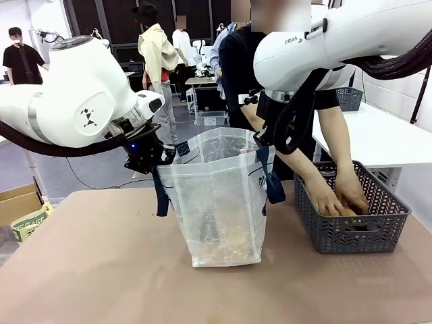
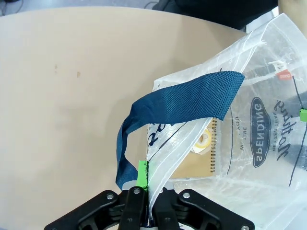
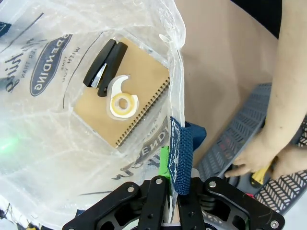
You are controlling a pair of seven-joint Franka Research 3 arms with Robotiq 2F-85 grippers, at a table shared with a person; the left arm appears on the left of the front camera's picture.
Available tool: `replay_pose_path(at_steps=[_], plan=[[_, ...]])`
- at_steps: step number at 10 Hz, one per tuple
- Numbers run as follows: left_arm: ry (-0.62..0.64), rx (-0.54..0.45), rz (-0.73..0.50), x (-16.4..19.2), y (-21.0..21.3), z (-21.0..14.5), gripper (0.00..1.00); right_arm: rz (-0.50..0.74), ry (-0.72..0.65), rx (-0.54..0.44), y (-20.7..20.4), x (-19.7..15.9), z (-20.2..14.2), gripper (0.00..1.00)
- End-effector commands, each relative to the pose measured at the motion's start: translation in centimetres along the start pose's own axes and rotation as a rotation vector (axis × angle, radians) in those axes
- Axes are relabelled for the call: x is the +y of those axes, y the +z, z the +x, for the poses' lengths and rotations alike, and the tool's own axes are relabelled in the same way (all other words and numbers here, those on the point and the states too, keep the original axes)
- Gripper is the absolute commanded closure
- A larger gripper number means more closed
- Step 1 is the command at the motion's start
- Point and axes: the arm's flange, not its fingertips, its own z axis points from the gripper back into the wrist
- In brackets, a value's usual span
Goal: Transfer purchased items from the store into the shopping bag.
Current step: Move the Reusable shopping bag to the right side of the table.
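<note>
The translucent shopping bag point(image 1: 216, 202) stands open at the table's middle, held by both grippers. My left gripper point(image 1: 156, 156) is shut on its left rim beside the navy strap point(image 2: 182, 103); the left wrist view shows the rim pinched at my left gripper point(image 2: 146, 191). My right gripper point(image 1: 264, 143) point(image 3: 170, 189) is shut on the right rim and strap. In the bag lie a tan spiral notebook point(image 3: 124, 100), a black stapler point(image 3: 103, 64) and a white tape dispenser point(image 3: 122, 98). A person's hands point(image 1: 337, 196) reach into the dark grey store basket point(image 1: 351, 236), touching a yellow item point(image 3: 261, 173).
A cardboard box point(image 1: 17, 202) and a green-and-white packet point(image 1: 27, 221) sit off the table's left edge. Behind on the right is a white table point(image 1: 385, 138) with another mesh basket point(image 1: 349, 98). Bare tabletop lies in front of the bag.
</note>
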Motion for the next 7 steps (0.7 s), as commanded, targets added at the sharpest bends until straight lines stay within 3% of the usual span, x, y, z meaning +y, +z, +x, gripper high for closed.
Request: replay_pose_path(at_steps=[1, 7], plan=[[-0.004, -0.005, 0.008, 0.12, 0.09, 0.01, 1.00, 0.000, -0.005, 0.004, 0.08, -0.05, -0.01, 1.00], [-0.004, -0.005, 0.008, 0.12, 0.09, 0.01, 1.00, 0.000, -0.005, 0.004, 0.08, -0.05, -0.01, 1.00]])
